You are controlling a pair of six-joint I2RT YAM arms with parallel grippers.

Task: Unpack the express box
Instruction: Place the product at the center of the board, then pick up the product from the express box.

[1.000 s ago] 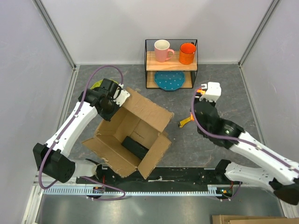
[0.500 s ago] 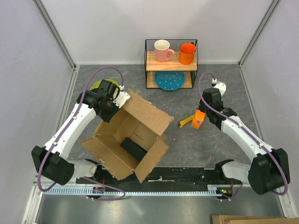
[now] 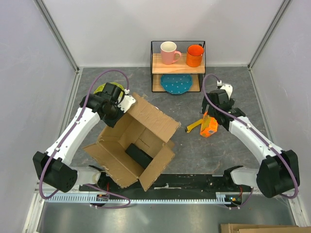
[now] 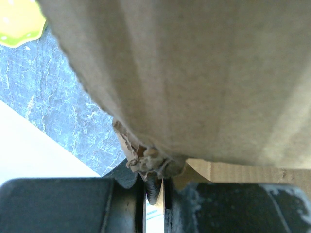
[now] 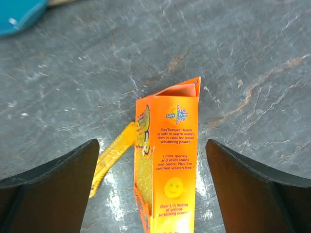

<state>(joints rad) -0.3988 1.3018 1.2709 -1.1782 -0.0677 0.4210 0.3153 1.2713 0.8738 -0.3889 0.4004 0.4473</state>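
The express box [image 3: 116, 145] stands open on the left of the table, its flaps spread, with a black item [image 3: 140, 154] lying inside. My left gripper [image 3: 121, 103] is shut on the torn edge of the box's far flap [image 4: 194, 73]; the left gripper [image 4: 154, 194] shows only a thin slit between its jaws. An orange sponge package [image 3: 209, 125] lies on the table beside a yellow strip [image 3: 193, 127]. My right gripper [image 3: 210, 115] hovers over it, open. In the right wrist view the package [image 5: 170, 170] sits between the wide-apart fingers of the right gripper [image 5: 151, 145], touching neither.
A wire shelf [image 3: 178, 63] at the back holds a pink mug [image 3: 168, 52], an orange mug [image 3: 194, 55] and a teal plate [image 3: 176, 83]. A yellow-green object [image 3: 101, 89] lies behind the left gripper. Flat cardboard [image 3: 248, 228] shows at the bottom right.
The right arm moved down over the orange package, which already lay on the table by the yellow strip, and its jaws opened. The box shifted slightly; the left grip is unchanged.
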